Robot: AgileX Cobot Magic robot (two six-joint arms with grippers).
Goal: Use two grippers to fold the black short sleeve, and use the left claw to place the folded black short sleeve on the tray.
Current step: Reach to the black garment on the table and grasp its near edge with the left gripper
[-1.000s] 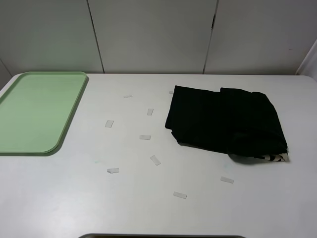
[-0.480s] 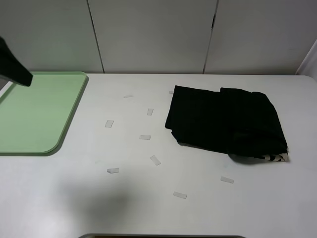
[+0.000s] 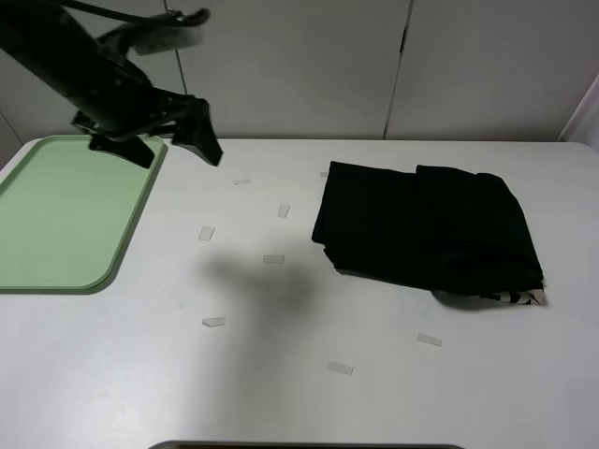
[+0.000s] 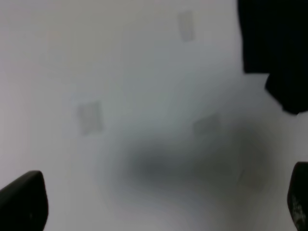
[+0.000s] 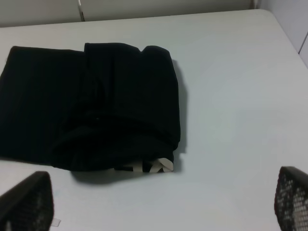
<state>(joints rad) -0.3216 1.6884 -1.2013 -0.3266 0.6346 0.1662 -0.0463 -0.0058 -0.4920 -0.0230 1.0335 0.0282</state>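
High and both wrist cameras share the black short sleeve.

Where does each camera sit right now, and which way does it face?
Exterior high: mounted high, looks down across the table toward the wall; shows tray, shirt and the left arm with open left fingers.
Left wrist: on its arm, looks down at the table and tape bits, blurred; left fingers at the frame's edges, a shirt corner.
Right wrist: on its arm, looks down at the shirt; open right fingers at the edges.
Shared: the shirt shows in all three.
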